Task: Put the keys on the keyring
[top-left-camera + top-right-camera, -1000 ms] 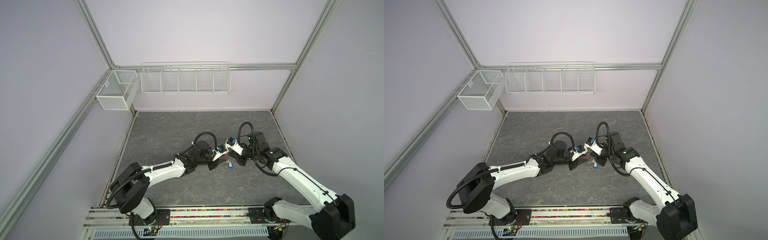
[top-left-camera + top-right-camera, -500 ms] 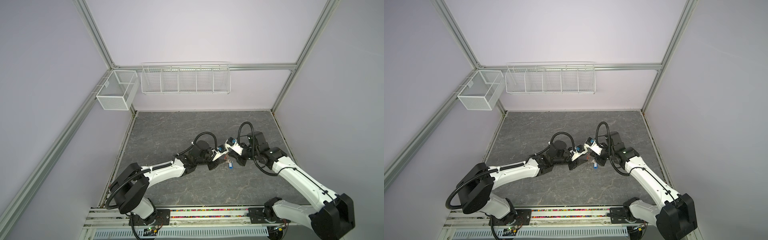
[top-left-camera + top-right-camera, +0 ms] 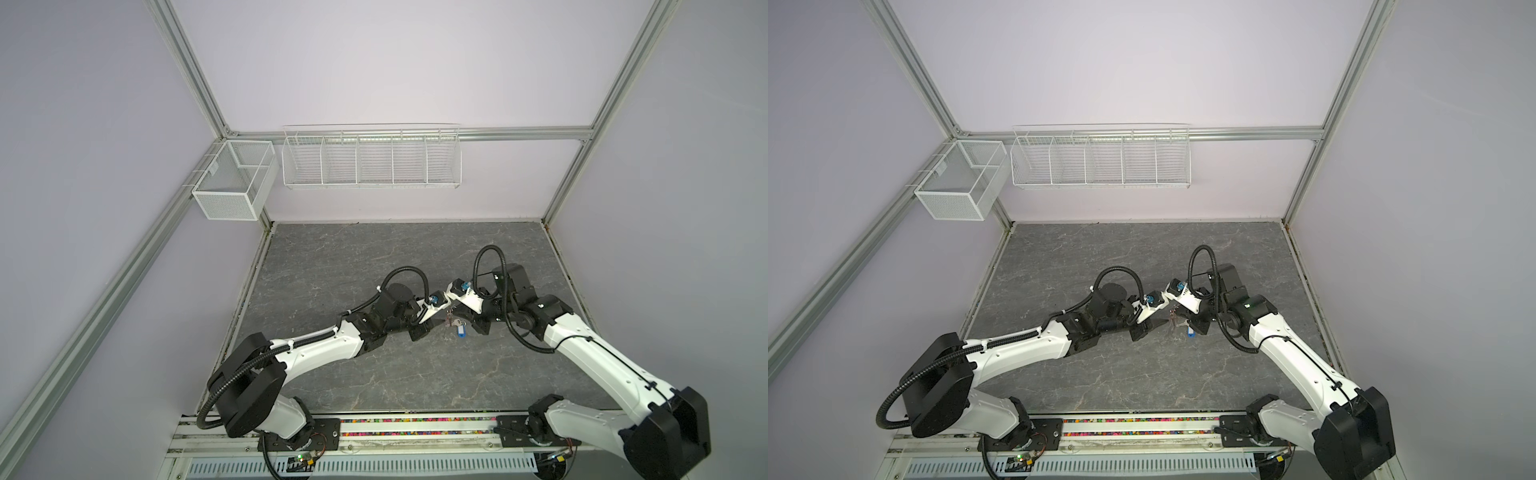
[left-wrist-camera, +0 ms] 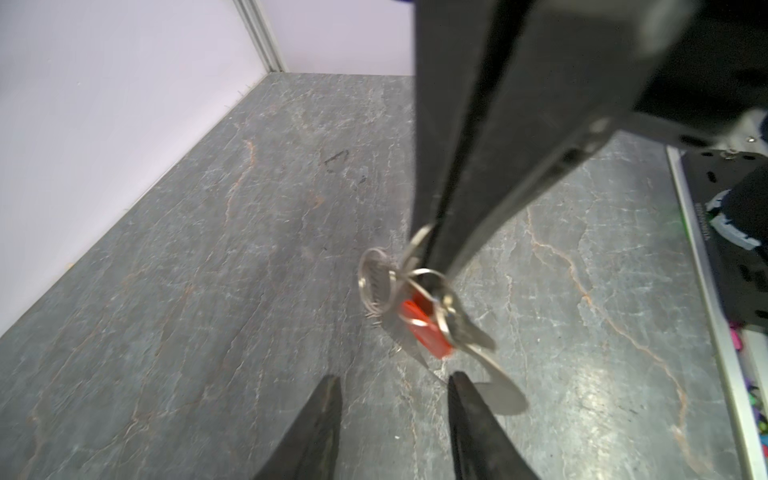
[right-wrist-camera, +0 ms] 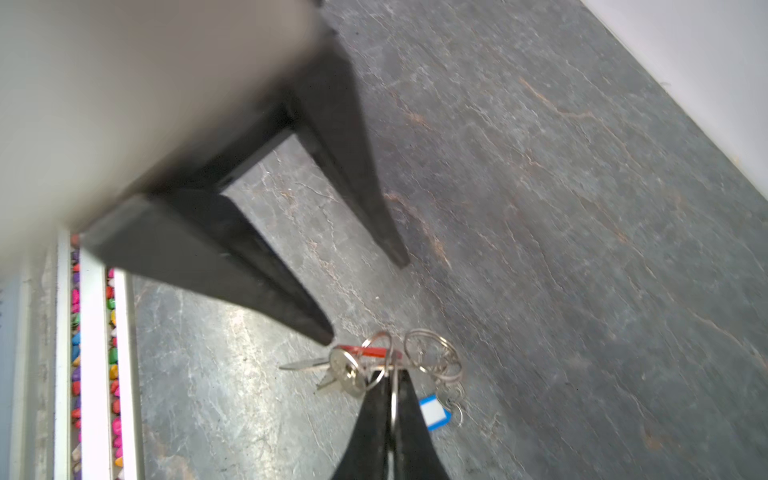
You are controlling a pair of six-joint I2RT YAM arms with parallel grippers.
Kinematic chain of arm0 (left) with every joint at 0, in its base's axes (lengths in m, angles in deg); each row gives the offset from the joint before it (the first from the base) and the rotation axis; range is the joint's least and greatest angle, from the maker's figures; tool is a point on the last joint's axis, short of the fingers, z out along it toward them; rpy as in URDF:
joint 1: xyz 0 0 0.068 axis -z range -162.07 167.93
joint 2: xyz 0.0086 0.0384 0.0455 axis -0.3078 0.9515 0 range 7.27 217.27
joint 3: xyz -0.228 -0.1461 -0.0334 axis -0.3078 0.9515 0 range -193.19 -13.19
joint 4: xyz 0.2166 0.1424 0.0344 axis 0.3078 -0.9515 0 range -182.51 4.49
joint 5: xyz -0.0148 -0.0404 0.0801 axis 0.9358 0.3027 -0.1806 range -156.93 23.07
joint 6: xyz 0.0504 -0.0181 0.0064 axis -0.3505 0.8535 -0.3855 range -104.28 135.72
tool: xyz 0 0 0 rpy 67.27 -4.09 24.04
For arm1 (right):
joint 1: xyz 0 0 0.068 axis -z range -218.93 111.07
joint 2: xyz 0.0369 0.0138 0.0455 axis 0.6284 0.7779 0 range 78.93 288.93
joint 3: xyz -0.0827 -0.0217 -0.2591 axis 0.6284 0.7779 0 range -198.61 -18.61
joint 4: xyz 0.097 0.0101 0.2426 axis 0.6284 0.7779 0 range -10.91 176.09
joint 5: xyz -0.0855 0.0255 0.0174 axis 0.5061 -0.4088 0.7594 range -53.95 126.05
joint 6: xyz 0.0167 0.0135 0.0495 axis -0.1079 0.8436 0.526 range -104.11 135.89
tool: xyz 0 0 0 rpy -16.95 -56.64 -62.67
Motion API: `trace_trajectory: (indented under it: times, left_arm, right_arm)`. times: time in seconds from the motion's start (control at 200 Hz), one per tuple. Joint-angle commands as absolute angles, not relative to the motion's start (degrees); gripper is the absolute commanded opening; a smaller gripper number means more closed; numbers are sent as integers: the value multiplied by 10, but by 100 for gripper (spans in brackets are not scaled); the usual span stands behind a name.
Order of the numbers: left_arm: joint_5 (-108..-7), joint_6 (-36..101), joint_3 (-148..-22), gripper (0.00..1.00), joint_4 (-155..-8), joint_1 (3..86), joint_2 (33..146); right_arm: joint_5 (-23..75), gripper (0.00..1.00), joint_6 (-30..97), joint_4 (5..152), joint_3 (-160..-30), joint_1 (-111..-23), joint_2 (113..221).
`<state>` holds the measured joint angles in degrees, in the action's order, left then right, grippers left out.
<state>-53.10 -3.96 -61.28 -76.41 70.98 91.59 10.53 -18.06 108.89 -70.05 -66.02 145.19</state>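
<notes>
Both top views show a small shift since a second ago: the left arm has drawn back a little to the left and the right gripper has edged slightly left, the two arms still meeting a little toward 3 o'clock of the middle of the table [image 3: 374, 266]. The right gripper [image 5: 390, 384] is pinched tight on a wire loop of the keyring [image 5: 446, 365], a cluster of linked split rings. The keys [image 5: 345, 372] dangle from it beside the red tag [image 5: 365, 352]. The blue tag [image 5: 434, 411] sits lower, and I cannot tell whether it touches the table. The left gripper [image 4: 394, 376], at 9 o'clock of the bunch, stands roughly half open with nothing between its fingers, just short of the red tag.

The step in hand looks like the left claw taking hold of a key or a free ring. To do it well, the right pinch should keep the bunch steady. The left jaws should come in slowly, square to the flat of the chosen piece, and close on metal, not the slippery tag, since a nudge would likely set everything swinging.
</notes>
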Motion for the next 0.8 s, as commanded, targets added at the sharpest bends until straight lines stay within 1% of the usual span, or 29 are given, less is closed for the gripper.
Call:
trace_trajectory:
  times: [0.0, 0.15, 0.305, 0.42, 0.795]
  left_arm:
    - [-543, -26, -614, 43, -746, 705, 912]
    - [-514, -28, -611, 43, -741, 705, 921]
    - [-437, -42, -620, 43, -751, 706, 934]
    - [-410, -45, -621, 43, -767, 706, 937]
    - [-379, -33, -629, 43, -740, 706, 956]
  right_arm:
    - [63, 7, -213, 1105, -705, -668, 1445]
    - [64, 7, -212, 1103, -706, -668, 1444]
    - [70, 7, -209, 1103, -707, -668, 1451]
    - [78, 7, -205, 1104, -709, -669, 1457]
    - [82, 7, -200, 1104, -710, -668, 1463]
